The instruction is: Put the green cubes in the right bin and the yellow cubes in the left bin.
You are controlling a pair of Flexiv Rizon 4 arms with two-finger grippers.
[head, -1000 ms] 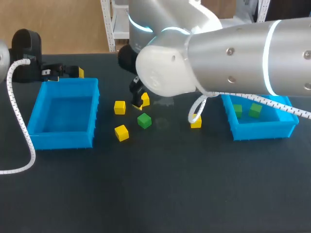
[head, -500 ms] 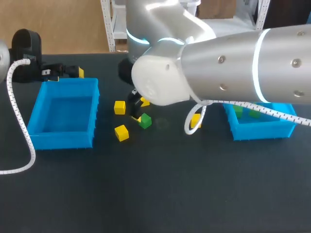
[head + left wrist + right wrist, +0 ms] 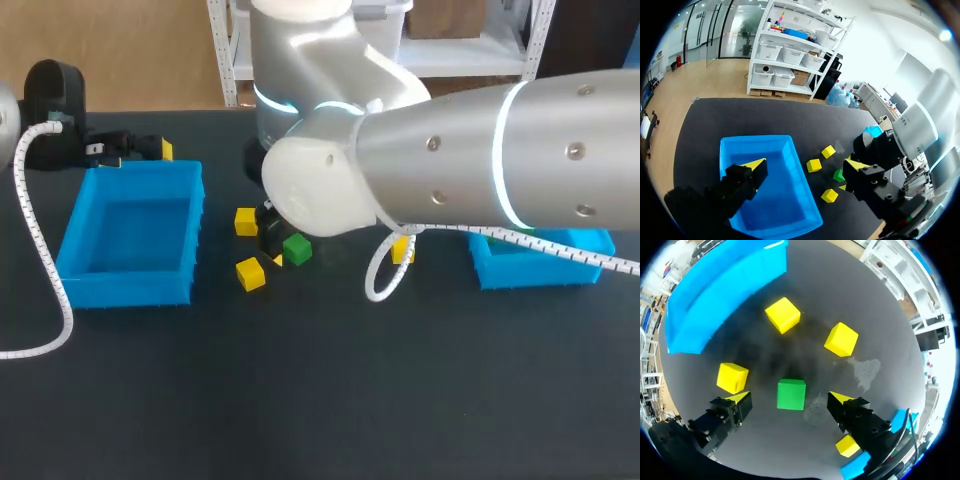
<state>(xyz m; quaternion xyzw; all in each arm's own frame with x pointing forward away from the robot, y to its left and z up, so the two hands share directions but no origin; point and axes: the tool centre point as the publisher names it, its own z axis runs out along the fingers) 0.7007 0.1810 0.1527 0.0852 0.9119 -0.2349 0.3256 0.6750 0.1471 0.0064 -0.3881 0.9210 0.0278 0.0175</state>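
Green cube [image 3: 791, 394], judged light, rigid and smooth, lies between the spread fingers of my right gripper [image 3: 790, 400]; grip its flat opposite sides.

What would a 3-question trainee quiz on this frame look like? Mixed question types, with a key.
1. True or false: the right gripper is shut on the green cube.
2. What does the left bin hold? A: green cubes. B: yellow cubes. C: nothing that shows.
3. How many yellow cubes show in the right wrist view?

Key:
1. False. The fingers stand open on either side of the cube, apart from it.
2. C.
3. Four.
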